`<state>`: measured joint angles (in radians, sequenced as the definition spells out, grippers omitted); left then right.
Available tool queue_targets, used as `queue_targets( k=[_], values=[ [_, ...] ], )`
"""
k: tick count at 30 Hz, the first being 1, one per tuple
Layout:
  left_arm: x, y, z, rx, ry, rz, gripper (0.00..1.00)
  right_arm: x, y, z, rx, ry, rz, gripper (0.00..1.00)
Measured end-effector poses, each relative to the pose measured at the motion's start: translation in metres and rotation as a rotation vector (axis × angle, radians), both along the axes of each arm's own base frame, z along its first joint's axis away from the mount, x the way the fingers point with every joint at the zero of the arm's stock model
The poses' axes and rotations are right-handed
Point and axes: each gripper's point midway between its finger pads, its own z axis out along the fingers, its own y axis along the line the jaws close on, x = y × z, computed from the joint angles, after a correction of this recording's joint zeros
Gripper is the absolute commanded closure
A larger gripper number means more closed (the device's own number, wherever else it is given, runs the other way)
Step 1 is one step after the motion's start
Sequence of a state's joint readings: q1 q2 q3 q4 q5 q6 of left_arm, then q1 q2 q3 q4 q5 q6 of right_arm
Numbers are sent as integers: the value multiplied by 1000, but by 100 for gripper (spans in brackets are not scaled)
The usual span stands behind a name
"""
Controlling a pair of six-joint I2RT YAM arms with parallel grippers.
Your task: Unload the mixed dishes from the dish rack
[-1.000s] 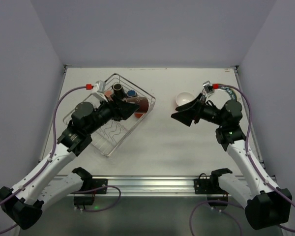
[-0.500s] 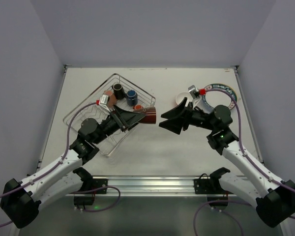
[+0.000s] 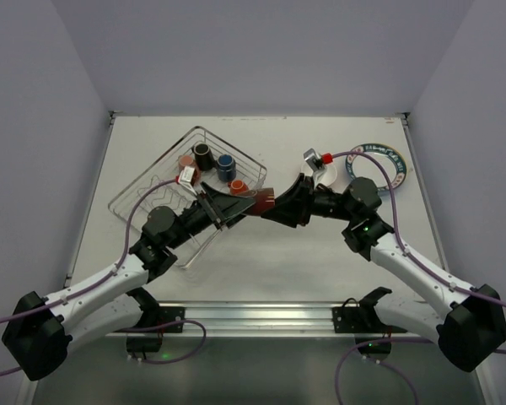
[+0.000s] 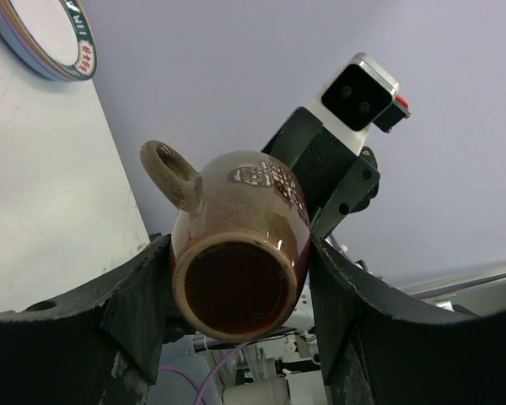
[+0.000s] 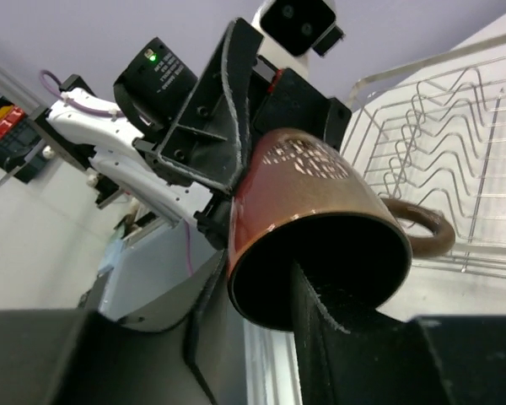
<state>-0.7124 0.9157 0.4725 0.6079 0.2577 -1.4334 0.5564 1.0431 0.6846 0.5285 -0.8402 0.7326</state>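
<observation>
Left gripper (image 4: pixel 239 295) was clamped on the brown mug (image 4: pixel 236 219), while right gripper (image 5: pixel 266 308) straddled its rim, grip not confirmable, so release should await a firm hold.

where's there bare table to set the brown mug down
Widest bare patch: the near middle of the table, between left arm and right arm, ahead of the front rail. Also bare: the far strip behind the dish rack and the plate stack. Crowded: the centre, where both arms meet at the brown mug, and the rack's far corner, full of mugs.
</observation>
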Motion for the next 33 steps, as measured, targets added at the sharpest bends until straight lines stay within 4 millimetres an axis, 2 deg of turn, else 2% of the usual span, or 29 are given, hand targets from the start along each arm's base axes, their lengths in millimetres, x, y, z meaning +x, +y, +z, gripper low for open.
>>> queue_targets(
  k=[2, 3, 5, 9, 11, 12, 13, 15, 20, 24, 27, 33],
  values=[
    [1, 0, -4, 1, 11, 2, 100, -3, 2, 1, 4, -7, 20, 83],
    [1, 0, -5, 1, 15, 3, 100, -4, 3, 1, 6, -12, 27, 94],
    [2, 0, -7, -3, 34, 6, 100, -4, 4, 4, 13, -41, 33, 100],
    [2, 0, -5, -17, 41, 7, 98, -4, 4, 8, 26, -77, 34, 100],
    [2, 0, -5, -11, 30, 8, 70, -4, 4, 8, 25, -83, 32, 100],
    [2, 0, -5, -5, 22, 10, 33, -4, 3, 8, 23, -89, 27, 100],
    [2, 0, -4, 5, 10, 12, 18, -4, 2, 9, 21, -93, 17, 100],
    [4, -1, -3, 49, -41, 23, 0, -5, -1, 11, 17, -92, -11, 100],
    [20, 1, 6, 180, -132, 105, 0, 1, -20, 10, -33, -70, -165, 100],
    [41, 14, 5, 336, -173, 228, 0, 14, -39, -12, -146, 1, -323, 100],
    [54, 35, -6, 488, -183, 331, 0, 29, -56, -34, -274, 75, -455, 100],
    [64, 83, -27, 840, -196, 468, 0, 67, -89, -70, -605, 200, -673, 100]
  ],
)
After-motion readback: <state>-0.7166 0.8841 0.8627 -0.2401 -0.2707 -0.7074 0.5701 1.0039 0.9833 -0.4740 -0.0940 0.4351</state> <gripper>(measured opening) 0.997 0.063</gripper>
